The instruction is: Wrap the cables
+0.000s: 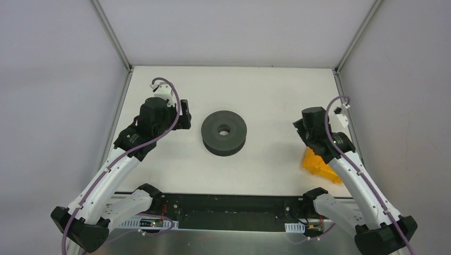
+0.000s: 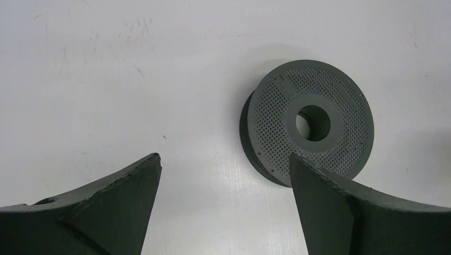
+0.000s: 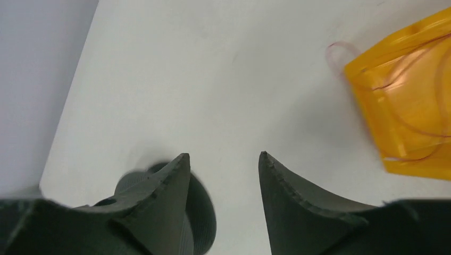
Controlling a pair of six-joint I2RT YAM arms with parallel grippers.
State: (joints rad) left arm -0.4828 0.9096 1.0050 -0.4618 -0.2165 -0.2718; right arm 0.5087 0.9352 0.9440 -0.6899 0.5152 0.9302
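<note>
Cable [image 3: 340,43] pink strand, coiled in yellow holder [image 3: 409,143] at tabletop [image 1: 266,170] right edge, loop spilling out. Right claw [image 3: 224,154] half spread, empty; left claw [image 2: 224,156] wide, empty, beside spool [image 2: 340,90]. Pinch spilled loop low, pull slowly

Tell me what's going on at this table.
The job is wrapping thin wire; neither gripper holds anything yet. The left gripper hovers open beside the dark spool, which lies flat midway across the table. The right gripper, jaws apart and empty, hangs near the yellow container, where the pinkish wire lies loosely coiled, one loop spilling out.
</note>
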